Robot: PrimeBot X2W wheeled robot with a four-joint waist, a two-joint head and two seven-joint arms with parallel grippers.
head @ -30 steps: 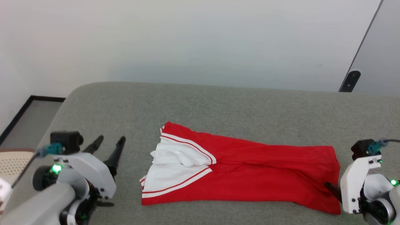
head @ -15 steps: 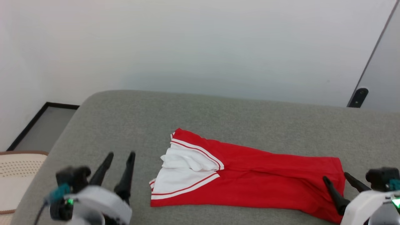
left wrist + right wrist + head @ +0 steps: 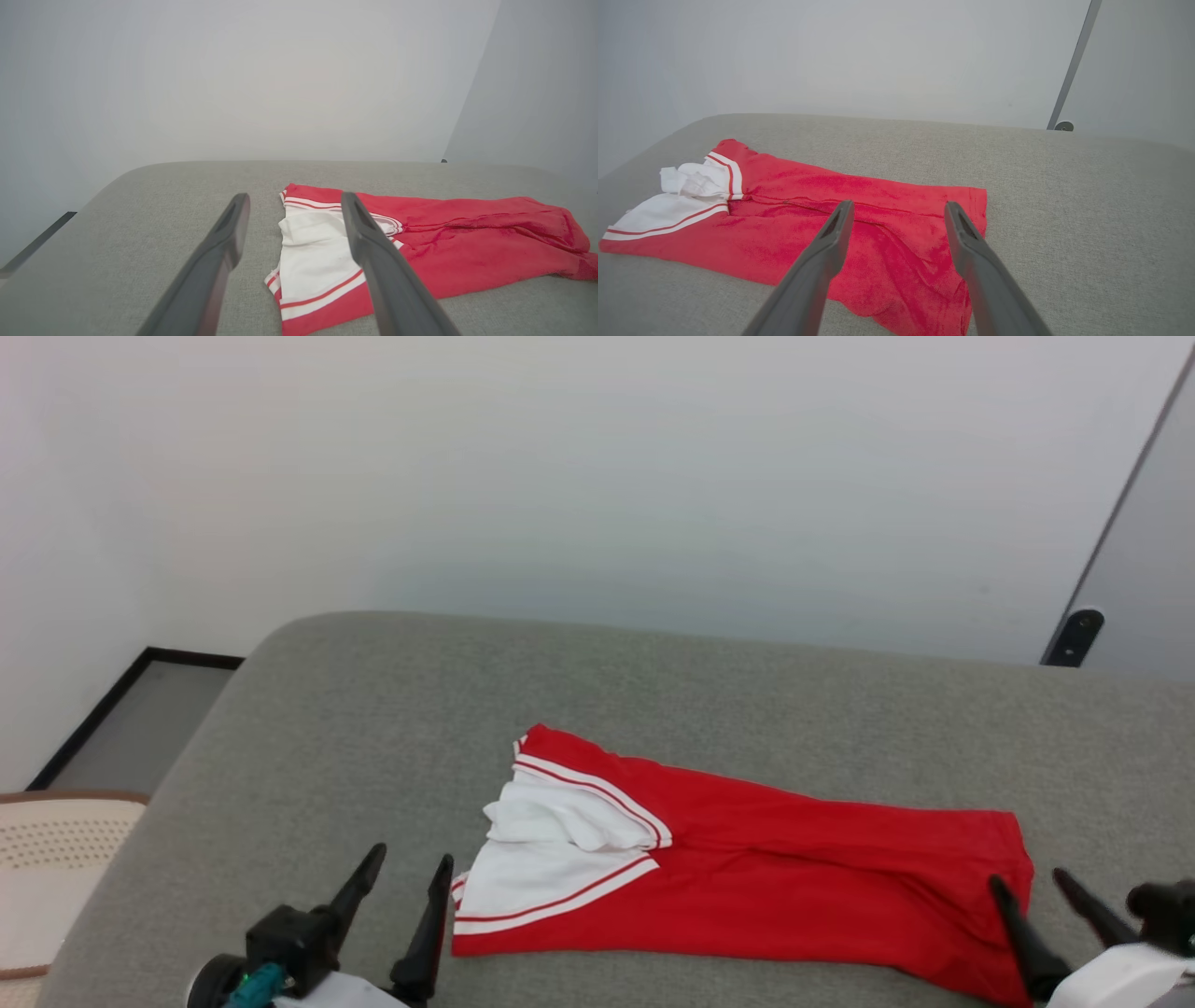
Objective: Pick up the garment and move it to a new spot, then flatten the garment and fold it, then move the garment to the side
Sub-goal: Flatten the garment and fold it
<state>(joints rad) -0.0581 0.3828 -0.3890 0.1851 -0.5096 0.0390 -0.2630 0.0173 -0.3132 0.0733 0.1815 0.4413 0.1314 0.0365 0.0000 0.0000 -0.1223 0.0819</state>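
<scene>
The red garment (image 3: 794,887) lies folded into a long strip on the grey cushioned surface (image 3: 653,709), its white sleeves with striped trim (image 3: 551,859) bunched at the left end. No lettering shows. My left gripper (image 3: 408,863) stands open just left of the sleeve end, holding nothing; the left wrist view has the garment (image 3: 458,242) beyond its right finger. My right gripper (image 3: 1030,882) stands open at the garment's right end, its left finger over the red hem; from the right wrist the garment (image 3: 822,214) spreads out under the fingers.
A pale wall rises behind the surface. A grey door edge with a dark stop (image 3: 1074,635) stands at the far right. Floor (image 3: 131,719) and a cream perforated object (image 3: 56,859) lie off the left edge.
The head camera has tilted up and shifted. Both arms have drawn back low in the view; the right gripper's fingers have come off the garment's right end and stand open. The garment lies still.
</scene>
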